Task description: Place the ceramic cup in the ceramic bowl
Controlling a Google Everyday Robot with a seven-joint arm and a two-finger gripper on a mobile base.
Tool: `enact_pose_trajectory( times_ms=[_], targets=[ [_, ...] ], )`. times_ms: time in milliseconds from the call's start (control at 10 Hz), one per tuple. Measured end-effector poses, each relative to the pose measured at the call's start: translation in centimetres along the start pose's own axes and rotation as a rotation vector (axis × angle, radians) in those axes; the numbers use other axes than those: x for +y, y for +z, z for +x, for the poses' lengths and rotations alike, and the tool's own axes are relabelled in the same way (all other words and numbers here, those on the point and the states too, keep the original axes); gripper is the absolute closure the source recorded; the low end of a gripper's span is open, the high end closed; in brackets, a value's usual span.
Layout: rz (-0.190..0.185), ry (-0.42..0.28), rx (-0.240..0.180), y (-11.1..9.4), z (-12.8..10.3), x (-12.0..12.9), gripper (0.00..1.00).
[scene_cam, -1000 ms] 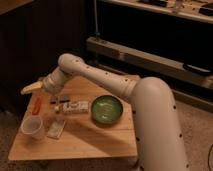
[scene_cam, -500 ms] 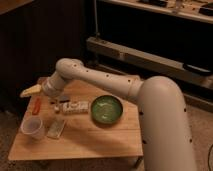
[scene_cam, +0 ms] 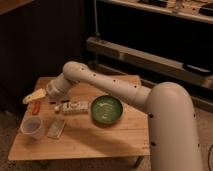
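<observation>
Starting nearest: ceramic cup (scene_cam: pixel 32 127) upright at the near left corner of the desk (scene_cam: pixel 100 142), mouth up, exactly where seen a second ago, just beside the flat clear packet (scene_cam: pixel 56 128). Above and slightly behind it, gripper (scene_cam: pixel 32 98), sunk lower and edged closer over that second, yet apart from the cup. Spread or clenched? Cannot tell. Reads as an approach under way, grasp not yet made. Farther right, past the small white box (scene_cam: pixel 75 106), ceramic bowl (scene_cam: pixel 106 109), green, empty, well apart from the cup. Left to do: grip, lift, carry across, release.
</observation>
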Motion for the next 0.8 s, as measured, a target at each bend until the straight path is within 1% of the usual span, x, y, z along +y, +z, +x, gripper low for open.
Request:
enact_pose_trajectory(
  times_ms=[100, 200, 300, 400, 500, 600, 700, 800],
  targets=[
    [0.016, 0.013, -0.026, 0.2, -0.1, -0.1, 0.03],
    [-0.019, 0.035, -0.057, 0.4, -0.2, -0.2, 0.03],
    [-0.076, 0.064, -0.087, 0.6, -0.4, -0.4, 0.03],
    [-0.186, 0.101, -0.125, 0.9, -0.7, -0.8, 0.03],
    [-0.249, 0.11, -0.144, 1.0, -1.0, -1.1, 0.03],
    [-0.283, 0.114, -0.159, 1.2, -1.4, -1.4, 0.03],
    [-0.278, 0.105, -0.172, 1.6, -1.8, -1.6, 0.03],
    [-0.259, 0.09, -0.181, 1.9, -2.1, -1.2, 0.03]
  ],
)
